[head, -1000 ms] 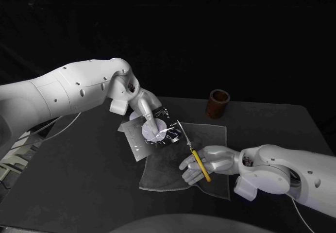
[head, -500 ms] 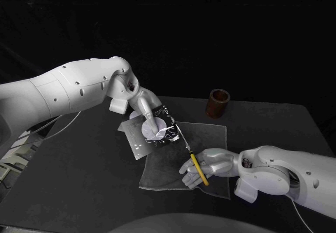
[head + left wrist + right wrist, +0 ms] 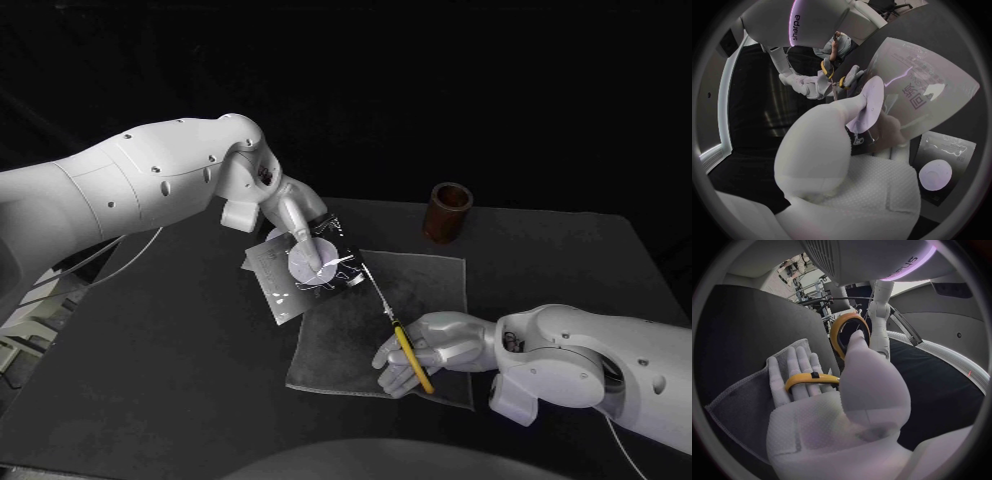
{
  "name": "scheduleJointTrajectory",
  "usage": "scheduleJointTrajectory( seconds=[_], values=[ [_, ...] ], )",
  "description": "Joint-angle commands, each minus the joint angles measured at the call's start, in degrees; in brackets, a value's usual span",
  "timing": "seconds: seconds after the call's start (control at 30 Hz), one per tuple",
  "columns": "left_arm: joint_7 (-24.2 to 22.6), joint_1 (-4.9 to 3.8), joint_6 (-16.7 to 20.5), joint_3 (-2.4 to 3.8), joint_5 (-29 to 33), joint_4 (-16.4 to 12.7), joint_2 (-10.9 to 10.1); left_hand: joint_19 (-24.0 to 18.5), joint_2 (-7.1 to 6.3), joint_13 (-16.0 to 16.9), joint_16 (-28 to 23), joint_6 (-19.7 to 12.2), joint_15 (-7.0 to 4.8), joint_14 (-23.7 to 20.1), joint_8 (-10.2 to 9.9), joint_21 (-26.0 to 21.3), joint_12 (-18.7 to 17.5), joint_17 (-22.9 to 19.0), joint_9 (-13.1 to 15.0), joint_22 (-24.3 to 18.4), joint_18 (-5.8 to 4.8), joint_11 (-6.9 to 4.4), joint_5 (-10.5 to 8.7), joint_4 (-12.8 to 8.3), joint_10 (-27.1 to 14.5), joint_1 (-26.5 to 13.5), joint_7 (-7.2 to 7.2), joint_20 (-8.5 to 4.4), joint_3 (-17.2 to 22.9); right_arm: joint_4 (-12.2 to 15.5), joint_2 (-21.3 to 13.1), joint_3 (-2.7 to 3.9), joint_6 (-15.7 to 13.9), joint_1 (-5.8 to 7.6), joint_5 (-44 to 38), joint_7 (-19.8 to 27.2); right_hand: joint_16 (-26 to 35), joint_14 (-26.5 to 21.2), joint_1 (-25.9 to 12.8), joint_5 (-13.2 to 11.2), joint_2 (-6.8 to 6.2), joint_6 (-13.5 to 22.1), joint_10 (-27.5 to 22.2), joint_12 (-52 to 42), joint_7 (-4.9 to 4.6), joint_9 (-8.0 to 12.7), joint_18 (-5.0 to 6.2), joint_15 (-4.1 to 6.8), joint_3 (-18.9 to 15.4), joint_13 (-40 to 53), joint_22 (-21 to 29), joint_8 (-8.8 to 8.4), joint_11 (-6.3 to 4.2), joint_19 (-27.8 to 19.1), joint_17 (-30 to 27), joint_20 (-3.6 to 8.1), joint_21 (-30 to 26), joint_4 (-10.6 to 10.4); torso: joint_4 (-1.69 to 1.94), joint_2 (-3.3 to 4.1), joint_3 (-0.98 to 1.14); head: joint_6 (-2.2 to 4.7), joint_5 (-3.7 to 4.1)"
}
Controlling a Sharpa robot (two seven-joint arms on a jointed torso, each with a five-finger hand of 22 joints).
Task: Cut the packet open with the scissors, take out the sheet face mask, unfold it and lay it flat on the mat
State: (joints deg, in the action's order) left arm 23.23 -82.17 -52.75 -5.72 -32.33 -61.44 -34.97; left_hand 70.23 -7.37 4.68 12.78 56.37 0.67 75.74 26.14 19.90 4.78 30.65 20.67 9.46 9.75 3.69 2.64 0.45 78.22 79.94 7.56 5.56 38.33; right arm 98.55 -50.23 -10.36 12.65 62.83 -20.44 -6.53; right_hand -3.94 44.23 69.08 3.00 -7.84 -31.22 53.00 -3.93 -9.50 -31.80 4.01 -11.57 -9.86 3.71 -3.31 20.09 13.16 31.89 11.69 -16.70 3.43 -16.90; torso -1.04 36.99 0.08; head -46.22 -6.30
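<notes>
Two hands over mat (image 3: 433, 282), fingers of left hand (image 3: 299, 229) pinching packet (image 3: 283, 290), right hand (image 3: 444, 340) holding scissors (image 3: 413, 357), blades indistinct.

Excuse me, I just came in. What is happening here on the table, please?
The left robot hand holds a silver face mask packet at the far corner of the grey mat on the black table. The right robot hand holds yellow-handled scissors, with the blades pointing toward the packet's edge. I cannot tell if a cut has started; no mask is out yet. A brown cup stands at the back, untouched.
</notes>
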Motion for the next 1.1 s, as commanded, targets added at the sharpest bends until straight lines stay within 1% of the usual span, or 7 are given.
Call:
scheduleJointTrajectory(
  seconds=[0.03,0.17,0.43,0.73,0.87,0.97,1.1],
  values=[
    [-1.0,-0.04,0.1,0.10,-0.4,-0.2,-0.1,0.2,0.35,0.0,-0.2,0.2,-0.30,0.2,0.4,0.3,0.2,0.0,2.8,0.1,0.62,0.02,0.22,0.0,0.3,0.1,0.27,-0.25,0.4,0.1,-0.2,0.02,2.1,-0.11,-0.5,0.1,-0.2,-0.2,0.1,-0.2,0.52,0.5,2.6,-0.1,-7.43,-0.1,3.91,-0.78,0.4,0.0,-0.1,0.35,0.34,-0.2,0.0,0.06,0.0,0.0,0.01,-0.01,-0.01,0.06,0.03],
    [-1.2,-0.04,0.2,0.14,-0.7,-0.4,-0.5,0.2,0.34,0.1,-0.2,0.2,-0.30,0.2,0.4,0.3,0.2,0.1,2.9,0.1,0.61,0.02,0.22,-0.1,0.3,0.1,0.26,-0.26,0.4,0.3,-0.5,0.02,2.3,-0.20,-0.6,0.1,-0.3,0.1,0.3,-0.2,0.90,0.5,2.8,-0.1,-7.41,-0.1,3.94,-0.76,0.6,0.0,-0.1,0.80,0.31,-0.1,0.0,0.06,0.1,0.0,0.00,-0.01,0.01,0.07,0.02],
    [-1.4,-0.05,0.0,0.17,-0.9,-1.2,-0.7,0.2,0.33,0.1,-0.2,0.2,-0.30,0.3,0.4,0.3,0.2,0.1,3.0,0.1,0.60,0.02,0.22,-0.2,0.3,0.0,0.26,-0.27,0.5,-0.1,-0.3,0.02,2.9,-0.30,-0.6,0.1,-0.3,0.6,0.4,-0.2,1.52,0.4,3.1,-0.1,-7.39,-0.1,3.98,-0.72,0.7,0.0,-0.1,1.45,0.26,-0.1,0.0,0.06,0.1,0.1,0.07,0.02,-0.04,0.17,0.17],
    [-1.5,-0.05,-0.2,0.18,-0.9,-2.7,-0.9,0.2,0.33,0.1,-0.2,0.2,-0.30,0.3,0.4,0.3,0.2,0.1,3.0,0.1,0.60,0.02,0.22,-0.2,0.3,0.0,0.26,-0.27,0.5,-1.1,0.5,0.04,3.2,-0.30,-1.2,0.3,-0.4,0.9,0.5,-0.2,2.06,0.3,3.3,-0.1,-7.36,-0.1,4.01,-0.68,0.7,0.0,-0.1,1.97,0.23,-0.2,0.0,0.05,0.1,0.1,0.11,0.03,-0.06,0.06,0.05],
    [-1.8,-0.05,-0.1,0.19,-1.0,-3.4,-1.0,0.2,0.33,0.1,-0.2,0.2,-0.30,0.3,0.4,0.3,0.2,0.1,3.0,0.1,0.60,0.02,0.22,-0.2,0.3,0.0,0.26,-0.27,0.5,-1.3,0.9,0.04,3.5,-0.29,-1.6,0.3,-0.4,1.0,0.6,-0.2,2.31,0.4,3.3,-0.1,-7.36,0.0,4.02,-0.68,0.7,0.0,-0.1,2.16,0.22,-0.2,-0.1,0.05,0.1,0.1,0.02,0.01,-0.03,0.04,0.03],
    [-1.9,-0.04,-0.1,0.19,-1.0,-3.8,-1.0,0.2,0.33,0.1,-0.2,0.2,-0.30,0.3,0.4,0.3,0.2,0.1,3.0,0.1,0.60,0.02,0.22,-0.2,0.3,0.0,0.26,-0.27,0.5,-1.4,0.9,0.04,3.5,-0.27,-1.6,0.4,-0.4,1.0,0.6,-0.2,2.48,0.4,3.4,-0.1,-7.35,0.0,4.02,-0.67,0.7,0.0,-0.1,2.28,0.21,-0.2,-0.1,0.05,0.1,0.1,0.04,0.02,-0.05,0.00,0.00],
    [-2.0,-0.04,-0.2,0.20,-1.0,-4.3,-1.0,0.2,0.33,0.1,-0.2,0.2,-0.30,0.3,0.4,0.3,0.2,0.1,3.0,0.1,0.60,0.02,0.22,-0.2,0.3,0.0,0.26,-0.27,0.5,-1.5,0.9,0.05,3.4,-0.25,-1.7,0.6,-0.4,1.0,0.6,-0.2,2.90,0.3,3.5,-0.1,-7.34,0.0,4.03,-0.66,0.7,0.0,-0.1,2.62,0.19,-0.2,-0.1,0.05,0.1,0.2,0.09,0.04,-0.01,-0.06,-0.07]
  ],
)
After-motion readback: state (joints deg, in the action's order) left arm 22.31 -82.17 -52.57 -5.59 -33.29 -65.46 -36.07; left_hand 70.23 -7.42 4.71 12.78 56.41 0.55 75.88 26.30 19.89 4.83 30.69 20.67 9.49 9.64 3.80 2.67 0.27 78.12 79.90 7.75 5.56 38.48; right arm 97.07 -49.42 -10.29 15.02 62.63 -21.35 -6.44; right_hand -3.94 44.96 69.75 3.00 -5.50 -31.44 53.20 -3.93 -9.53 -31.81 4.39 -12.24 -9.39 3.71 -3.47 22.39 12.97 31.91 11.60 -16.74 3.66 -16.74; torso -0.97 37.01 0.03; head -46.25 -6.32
